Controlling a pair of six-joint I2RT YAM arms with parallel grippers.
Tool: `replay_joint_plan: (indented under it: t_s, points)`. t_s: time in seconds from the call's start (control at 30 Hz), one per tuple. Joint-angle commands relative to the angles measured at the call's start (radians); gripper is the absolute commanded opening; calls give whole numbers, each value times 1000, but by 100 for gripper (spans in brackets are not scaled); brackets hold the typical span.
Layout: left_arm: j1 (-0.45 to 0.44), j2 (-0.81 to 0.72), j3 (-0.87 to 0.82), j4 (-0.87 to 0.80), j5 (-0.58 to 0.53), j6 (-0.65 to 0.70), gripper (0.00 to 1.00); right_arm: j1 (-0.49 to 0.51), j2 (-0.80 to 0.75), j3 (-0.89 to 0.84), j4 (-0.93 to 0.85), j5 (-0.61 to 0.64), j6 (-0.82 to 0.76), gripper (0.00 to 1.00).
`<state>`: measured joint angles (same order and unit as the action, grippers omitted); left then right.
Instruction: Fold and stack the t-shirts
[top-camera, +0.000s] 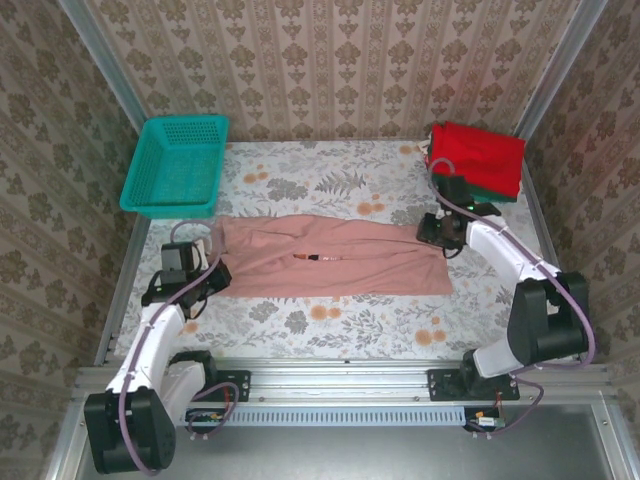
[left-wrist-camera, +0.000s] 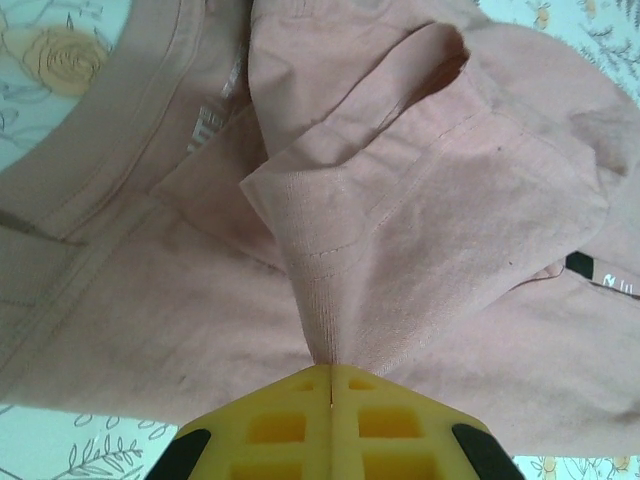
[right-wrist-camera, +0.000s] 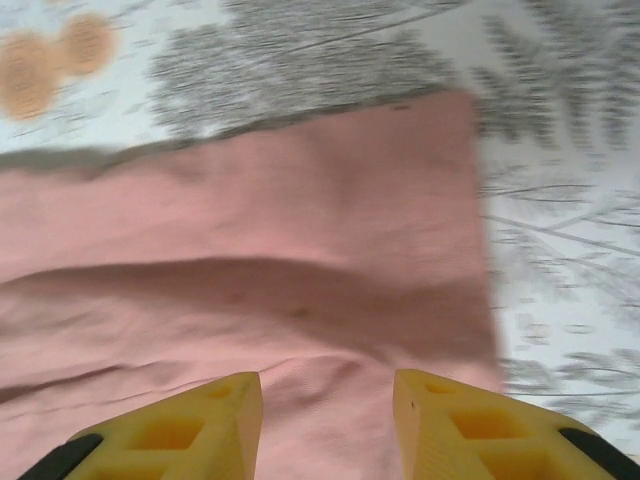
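Pink t-shirt (top-camera: 335, 257): folded lengthwise into a long band, flat across the middle of the table (top-camera: 330, 325), collar end to the left, hem end to the right.
Left gripper (left-wrist-camera: 330, 375): fingers pressed together on a pinched ridge of the pink t-shirt near the collar; in the top view, at the band's left edge (top-camera: 218, 265).
Right gripper (right-wrist-camera: 327, 380): fingers apart, low over the hem end with pink cloth between and beneath them, no visible pinch; in the top view, at the band's far right corner (top-camera: 438, 232).
Hem edge: straight and flat in the right wrist view, square corner lying on the flowered table.
Collar end: bunched, sleeve hem turned up and folded over near the neckband.
Red t-shirt (top-camera: 478, 155): folded, in the far right corner, atop a dark green t-shirt (top-camera: 500, 193) with only an edge peeking out; close behind the right gripper.
Basket (top-camera: 175, 165): teal mesh, far left corner, its near rim just beyond the band's left end.
Open room: bare strip of table along the near side of the band; another bare stretch behind it, between basket and red t-shirt.
Side limits: metal frame rails and papered walls close on both sides.
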<state>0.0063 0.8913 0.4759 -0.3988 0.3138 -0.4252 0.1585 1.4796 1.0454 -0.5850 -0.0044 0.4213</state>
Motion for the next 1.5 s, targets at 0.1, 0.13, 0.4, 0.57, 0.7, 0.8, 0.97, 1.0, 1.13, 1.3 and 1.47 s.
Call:
replay_joint_plan:
  t_s: [0.1,0.13,0.4,0.57,0.7,0.8,0.97,1.0,1.13,1.3,1.47]
  points:
    - [-6,-45,-44,-2,0,-87,0,64,226,106,3,61,53,39]
    - [-6,-57,-49,2,5,-95,0,66,256,115,-1,80,51,38]
    - [-5,-134,7,-24,-19,-123,32,102,293,97,-51,132,5,36]
    - [-8,-33,74,30,-40,-83,49,117,258,39,-66,189,-9,37]
    - [-35,225,199,53,-36,1,50,118,319,71,-107,239,-23,39]
    - [-87,420,339,20,-51,81,48,138,350,106,-164,310,-20,40]
    - [-177,632,500,-9,-89,224,53,164,294,29,-127,332,-30,45]
    - [-194,669,524,-14,-95,262,54,163,294,14,-113,341,-34,45]
    - [-229,784,586,-47,-68,355,55,163,336,38,-123,356,-45,46]
    - [-230,826,578,-47,-67,390,54,157,336,51,-112,362,-59,51]
    - [-213,857,601,-78,-30,402,27,139,318,71,-122,366,-62,52]
